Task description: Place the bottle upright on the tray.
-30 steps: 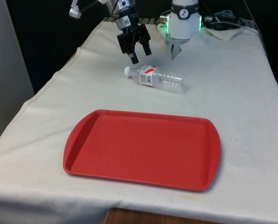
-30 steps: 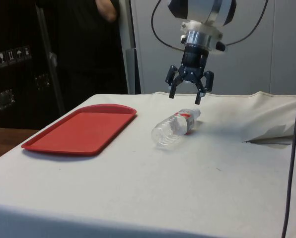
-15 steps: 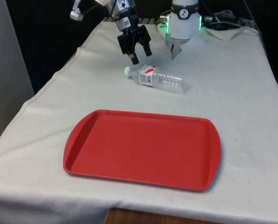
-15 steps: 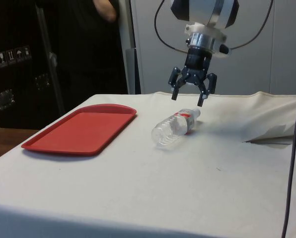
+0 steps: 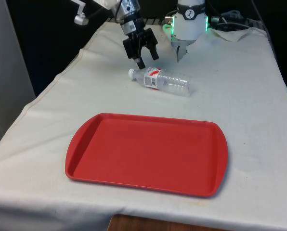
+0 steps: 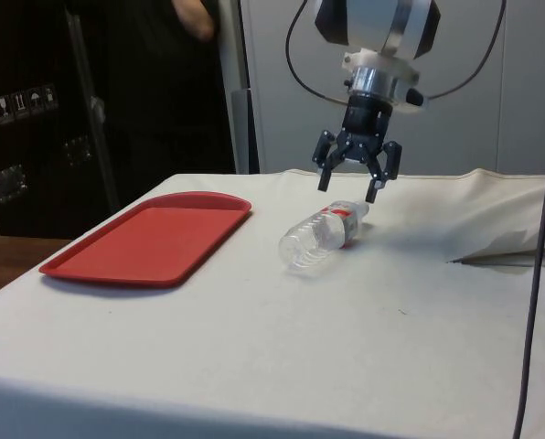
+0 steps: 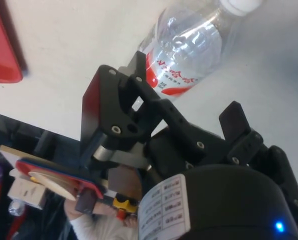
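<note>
Hovering with fingers spread, the gripper (image 5: 147, 59) has drifted closer over the cap end of the bottle (image 5: 160, 81), which lies on its side on the cloth, well apart from the red tray (image 5: 215, 163). Grasp looks imminent, nothing held yet.

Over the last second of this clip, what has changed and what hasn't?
The gripper, fingers open and holding nothing, moved slightly lower, ending above the cap end of the bottle. Nothing was grasped or released. The bottle lies on its side on the cloth as before, and the red tray has not moved.
</note>
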